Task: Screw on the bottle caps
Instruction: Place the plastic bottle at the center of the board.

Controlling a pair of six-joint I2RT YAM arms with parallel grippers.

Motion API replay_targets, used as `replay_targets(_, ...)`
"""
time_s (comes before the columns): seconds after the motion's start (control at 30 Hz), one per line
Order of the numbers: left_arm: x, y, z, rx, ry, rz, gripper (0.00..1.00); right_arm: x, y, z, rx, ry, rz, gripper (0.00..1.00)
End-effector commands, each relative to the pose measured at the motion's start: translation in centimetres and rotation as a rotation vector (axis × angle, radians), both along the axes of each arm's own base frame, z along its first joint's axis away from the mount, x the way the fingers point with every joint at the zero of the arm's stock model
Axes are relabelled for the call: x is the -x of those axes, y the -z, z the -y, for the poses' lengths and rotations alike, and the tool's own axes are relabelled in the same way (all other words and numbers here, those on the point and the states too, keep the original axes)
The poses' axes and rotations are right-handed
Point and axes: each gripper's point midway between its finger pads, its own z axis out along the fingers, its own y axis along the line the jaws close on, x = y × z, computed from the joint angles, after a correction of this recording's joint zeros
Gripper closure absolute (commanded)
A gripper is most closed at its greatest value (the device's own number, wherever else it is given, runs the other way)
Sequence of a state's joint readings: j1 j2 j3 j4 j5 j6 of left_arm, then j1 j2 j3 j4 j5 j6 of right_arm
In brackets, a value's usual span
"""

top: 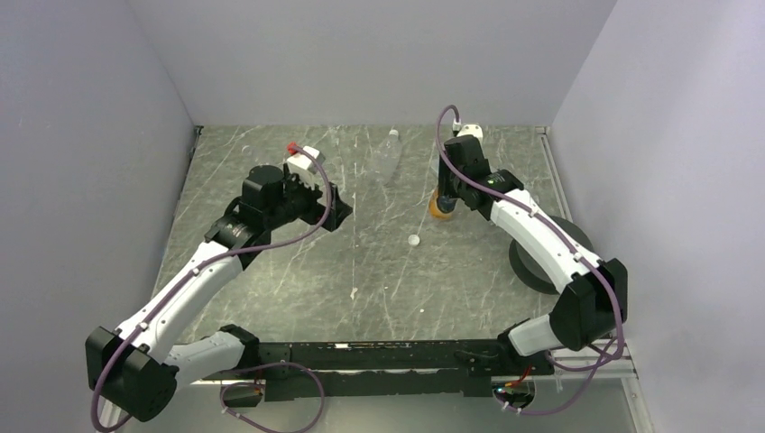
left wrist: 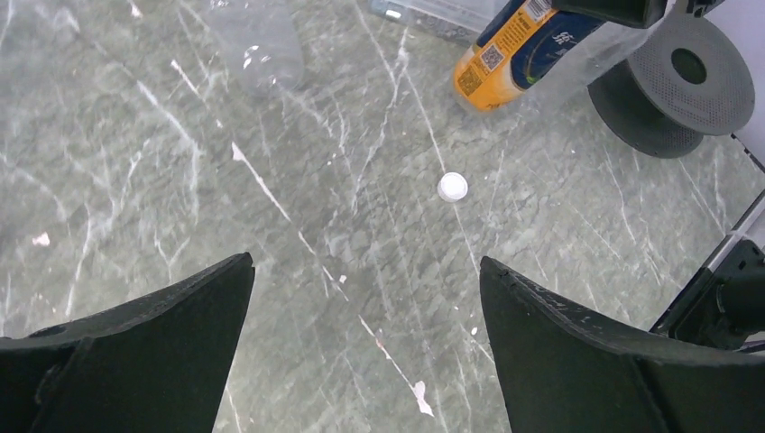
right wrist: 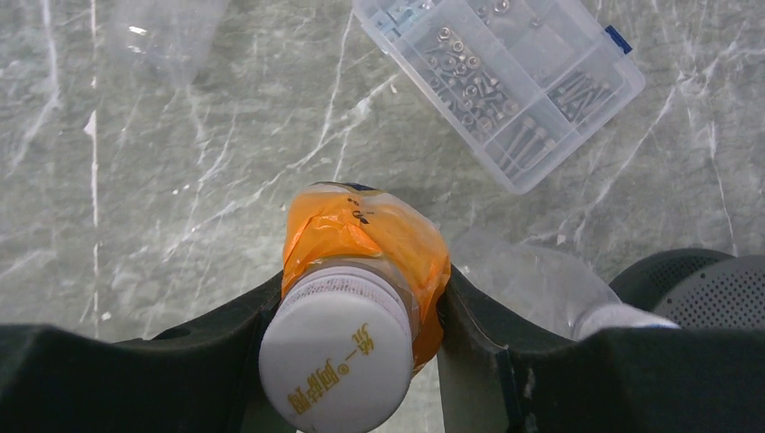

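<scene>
At right gripper (right wrist: 361, 284): clamped on capped orange bottle (right wrist: 361, 230).
Left gripper (left wrist: 365, 263): jaws spread wide, empty.
Next, probably: fetch loose cap (left wrist: 453, 187).

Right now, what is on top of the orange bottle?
A white cap with gold lettering sits on the orange bottle; the mouth and threads beneath it are hidden.
</scene>
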State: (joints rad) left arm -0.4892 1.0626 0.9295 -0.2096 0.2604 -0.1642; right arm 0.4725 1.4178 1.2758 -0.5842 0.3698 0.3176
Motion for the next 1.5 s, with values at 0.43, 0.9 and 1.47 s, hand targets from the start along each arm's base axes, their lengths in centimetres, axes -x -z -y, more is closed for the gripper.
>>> replay_targets(0.43,-1.3,-0.6,-0.9,-0.007,-0.075,-0.089,0.01,-4.3,3.1,0.6,0.007,0.016,0.022,0.66)
replay_targets(0.9,-1.3,-0.2,-0.7,-0.021,-0.057,-0.100,0.00,-4.1,4.7,0.9,0.003,0.019,-0.014,0.34)
replay_targets(1.47,-1.5,0.4,-0.4,-0.022,-0.047,-0.116,0.00,-3.6,3.4,0.4,-0.044,0.017,-0.007,0.19)
